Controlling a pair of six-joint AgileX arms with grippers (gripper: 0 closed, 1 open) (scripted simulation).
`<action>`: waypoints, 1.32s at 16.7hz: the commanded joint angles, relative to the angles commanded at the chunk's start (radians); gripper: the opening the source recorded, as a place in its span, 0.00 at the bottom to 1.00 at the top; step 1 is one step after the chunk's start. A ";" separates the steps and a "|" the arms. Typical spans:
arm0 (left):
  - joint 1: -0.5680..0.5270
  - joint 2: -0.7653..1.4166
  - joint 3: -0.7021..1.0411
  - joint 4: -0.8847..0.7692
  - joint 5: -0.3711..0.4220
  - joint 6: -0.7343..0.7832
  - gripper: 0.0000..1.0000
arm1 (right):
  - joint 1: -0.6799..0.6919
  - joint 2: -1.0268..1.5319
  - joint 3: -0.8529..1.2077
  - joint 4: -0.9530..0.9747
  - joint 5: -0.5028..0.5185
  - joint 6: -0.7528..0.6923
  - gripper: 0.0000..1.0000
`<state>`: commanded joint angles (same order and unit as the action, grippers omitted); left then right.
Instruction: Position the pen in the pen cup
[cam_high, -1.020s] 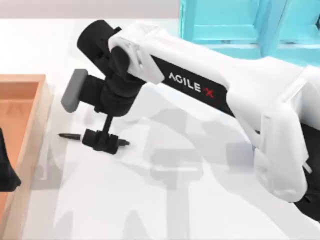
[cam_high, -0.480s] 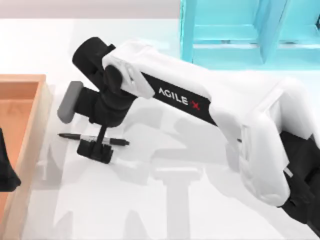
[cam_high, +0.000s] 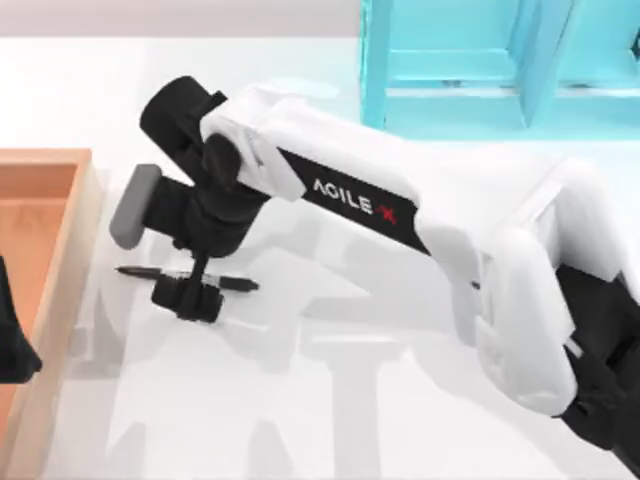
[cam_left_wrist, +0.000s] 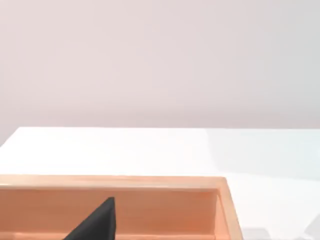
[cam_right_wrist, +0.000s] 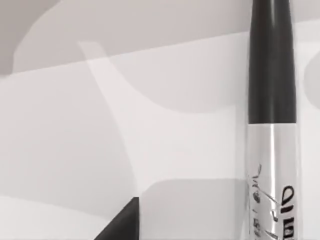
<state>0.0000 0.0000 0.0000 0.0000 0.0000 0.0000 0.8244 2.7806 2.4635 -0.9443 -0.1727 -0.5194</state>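
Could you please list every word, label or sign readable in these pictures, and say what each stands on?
"AGILE X", white letters with a red X: on the black panel of the right arm, top view.
Dark script on the pen's silver band, right wrist view: cut off at the picture's edge, not readable.
The wooden tray and the turquoise shelf carry no text.

One pen (cam_high: 135, 271), lying flat at the top view's left of centre. One wooden tray (cam_high: 55, 215) at the left edge. One turquoise shelf (cam_high: 480, 60) at the upper right. Two arms: one white arm (cam_high: 400, 220) across the middle; one dark part at the lower left, probably the other arm.
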 joint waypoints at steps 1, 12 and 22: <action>0.000 0.000 0.000 0.000 0.000 0.000 1.00 | 0.000 0.000 0.000 0.000 0.000 0.000 0.32; 0.000 0.000 0.000 0.000 0.000 0.000 1.00 | 0.000 0.000 0.000 0.000 0.000 0.000 0.00; 0.000 0.000 0.000 0.000 0.000 0.000 1.00 | 0.080 -0.264 -0.164 -0.083 0.027 0.111 0.00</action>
<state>0.0000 0.0000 0.0000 0.0000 0.0000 0.0000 0.9045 2.5165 2.2995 -1.0273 -0.1459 -0.4086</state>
